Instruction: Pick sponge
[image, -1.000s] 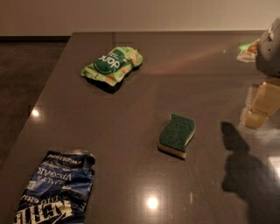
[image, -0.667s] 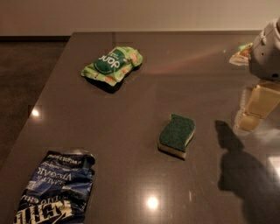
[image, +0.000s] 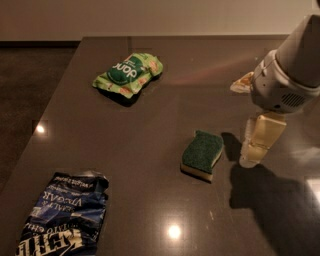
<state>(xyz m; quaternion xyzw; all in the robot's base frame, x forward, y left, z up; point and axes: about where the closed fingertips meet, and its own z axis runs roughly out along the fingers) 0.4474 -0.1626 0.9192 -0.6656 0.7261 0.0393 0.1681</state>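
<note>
The sponge (image: 202, 154) lies flat on the dark table, right of centre, with its dark green scouring top up and pale yellow foam showing along its near edge. My gripper (image: 243, 125) hangs from the white wrist at the right edge, just right of the sponge and apart from it. It is open: one beige finger (image: 261, 139) points down well above the table beside the sponge, and the other fingertip (image: 242, 83) shows farther back. The gripper holds nothing.
A light green snack bag (image: 128, 74) lies at the back left of the dark table (image: 150, 140). A crumpled dark blue bag with white lettering (image: 65, 215) lies at the front left. The table's left edge runs diagonally, with floor beyond it.
The gripper and wrist have moved left into view and closer to the sponge. The sponge and both bags have not moved.
</note>
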